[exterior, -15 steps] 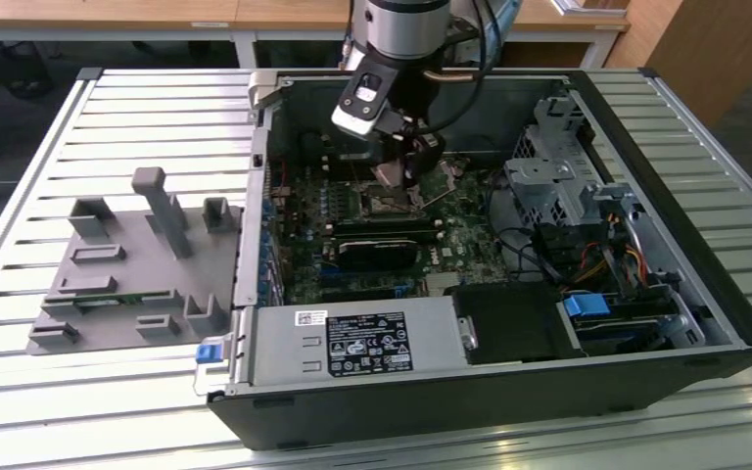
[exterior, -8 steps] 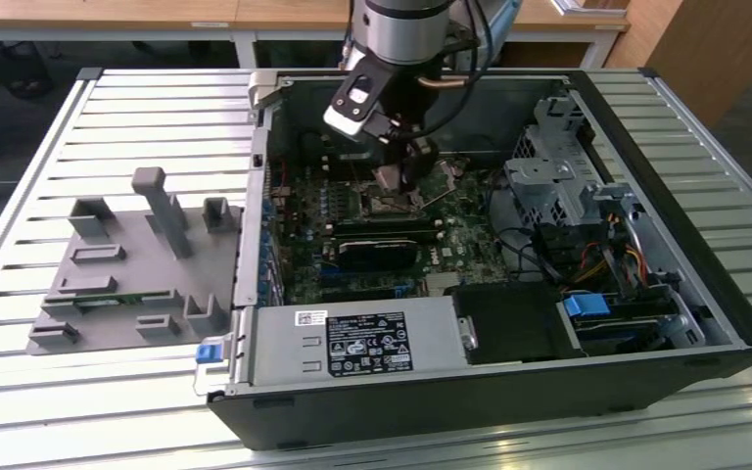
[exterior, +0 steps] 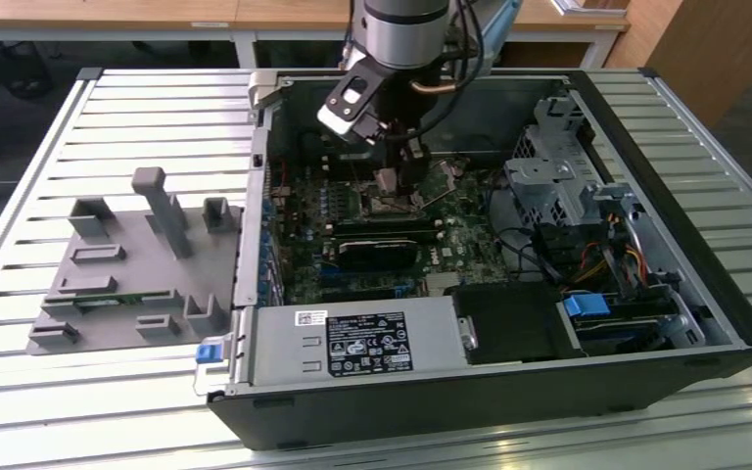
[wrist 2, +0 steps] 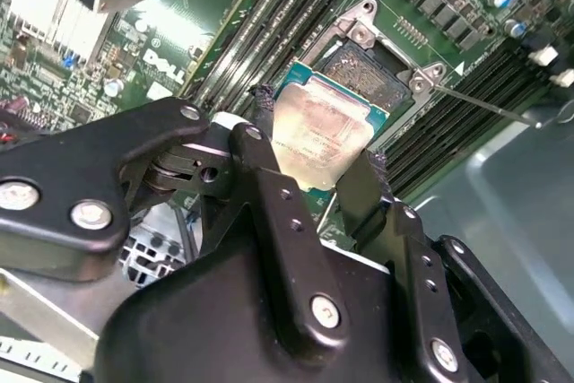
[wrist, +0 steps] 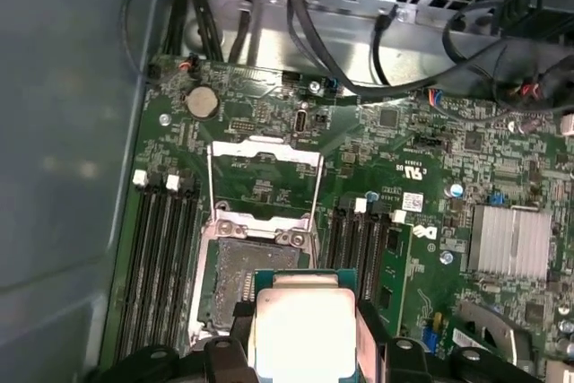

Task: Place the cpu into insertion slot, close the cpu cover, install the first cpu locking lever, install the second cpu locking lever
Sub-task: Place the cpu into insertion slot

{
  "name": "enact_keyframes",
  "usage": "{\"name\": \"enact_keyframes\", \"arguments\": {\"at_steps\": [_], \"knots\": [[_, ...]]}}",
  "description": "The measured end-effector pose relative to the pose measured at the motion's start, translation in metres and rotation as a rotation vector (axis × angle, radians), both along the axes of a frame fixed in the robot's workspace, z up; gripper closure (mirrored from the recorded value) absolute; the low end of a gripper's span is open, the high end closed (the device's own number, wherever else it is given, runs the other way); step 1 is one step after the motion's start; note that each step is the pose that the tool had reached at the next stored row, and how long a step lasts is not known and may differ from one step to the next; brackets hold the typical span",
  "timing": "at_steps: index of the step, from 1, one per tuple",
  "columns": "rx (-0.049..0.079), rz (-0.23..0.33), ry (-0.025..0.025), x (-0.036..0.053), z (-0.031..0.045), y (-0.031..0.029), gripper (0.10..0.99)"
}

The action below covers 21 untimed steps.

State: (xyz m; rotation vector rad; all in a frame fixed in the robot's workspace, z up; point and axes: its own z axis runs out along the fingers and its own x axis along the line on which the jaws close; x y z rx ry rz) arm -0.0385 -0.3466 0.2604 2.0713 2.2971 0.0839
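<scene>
One small square cpu, silver-topped with a pale edge, is pinched between the two black fingers of the gripper, which is closed onto two opposite edges of the chip. In both wrist views the cpu overlaps one side of the insertion slot. It covers part of the slot's dark centre and leaves the rest bare; whether the chip touches the slot's rim cannot be told. In the second wrist view the insertion slot shows just past the chip's far edge.

The cpu cover is swung open. Its silver frame lies back on the side of the slot away from the gripper, and green board shows through its window. A thin silver lever runs out from one corner of the slot. Long black memory slots flank the slot on both sides. A round coin battery lies beyond the open cover, farther from the slot, and a finned silver heat sink sits past the memory slots.

In the exterior view the gripper reaches down into the open computer case at the slot. The labelled power supply and the perforated drive cage stand inside the case, well apart from the slot. Outside the case, farther still, a grey fixture tray rests on the slatted metal surface.
</scene>
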Motion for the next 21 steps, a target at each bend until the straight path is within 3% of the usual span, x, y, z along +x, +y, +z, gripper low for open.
{"name": "enact_keyframes", "arguments": {"at_steps": [6,11,17,21], "knots": [[0.0,-0.009,-0.0001,0.0,-0.0052,0.0146,0.557],[0.0,-0.089,0.0,0.0,-0.0157,0.0169,0.557],[0.0,-0.096,0.0019,0.0,-0.0236,0.0284,0.557],[0.0,-0.097,0.004,0.0,-0.0308,0.03,0.557]]}}
